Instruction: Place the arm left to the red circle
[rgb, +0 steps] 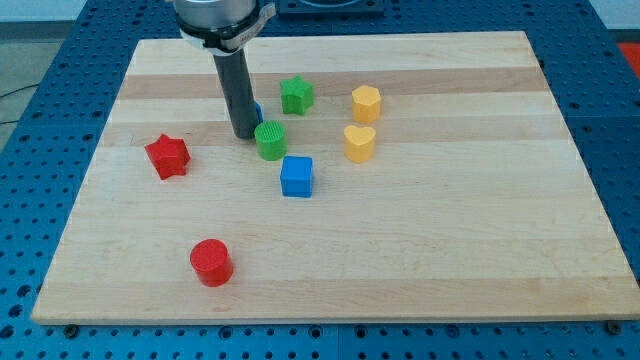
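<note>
Well above the red circle (211, 262), my tip (245, 135) beside the green cylinder (270, 140), possibly touching; no legible writing.

No text, label, brand, number or sign can be read on the board (400, 230) or blocks; any tiny marks may be too small to resolve

red star (168, 156) | green cylinder (271, 140) | blue cube (296, 176) | yellow heart (360, 143)

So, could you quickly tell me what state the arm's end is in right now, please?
No gripper: the arm ends in a bare rod, holding nothing.
My tip rests just left of the green cylinder, far above the red circle.
</note>
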